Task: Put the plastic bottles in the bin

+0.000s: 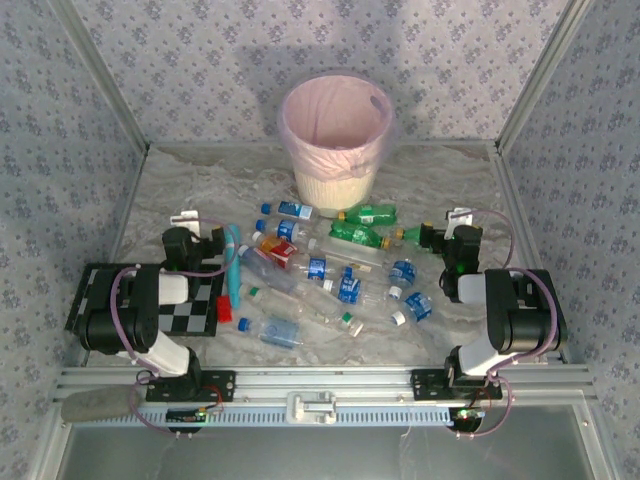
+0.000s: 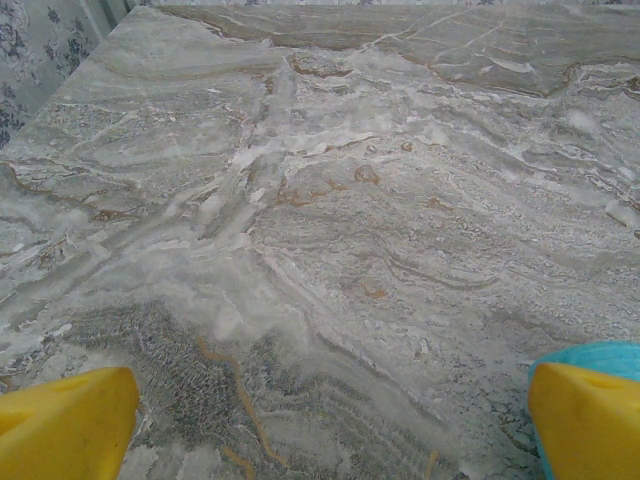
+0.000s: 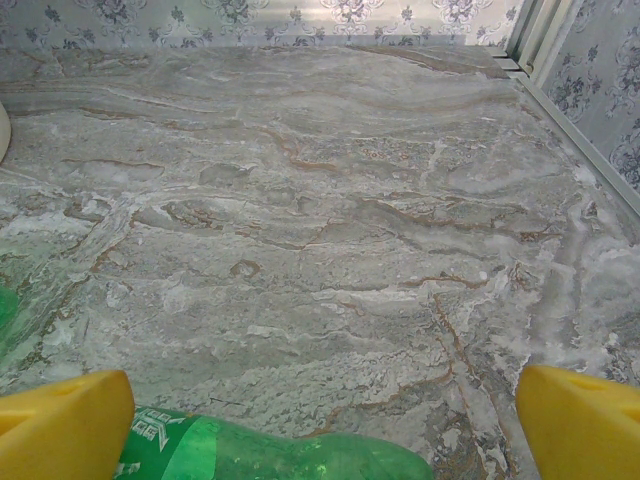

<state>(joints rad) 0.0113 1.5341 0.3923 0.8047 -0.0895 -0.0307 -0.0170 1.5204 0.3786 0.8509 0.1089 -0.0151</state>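
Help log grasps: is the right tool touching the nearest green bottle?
Cannot tell. Right wrist view: the green bottle lies between fingers of the open right tool, one finger overlapping its label, hiding any gap.

The grey marble-look table (image 1: 460,190) holds a round cream bin with a pink bag (image 1: 336,140) at the upper middle. Clear and green plastic bottles (image 1: 318,268) lie in the middle, beside a teal stick (image 1: 233,268).

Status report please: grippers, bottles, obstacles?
Left gripper, right gripper: jaws open, empty. Small plastic bottles scattered on marble table. Round cream pink-lined bin upright behind. Teal stick tool beside left gripper.
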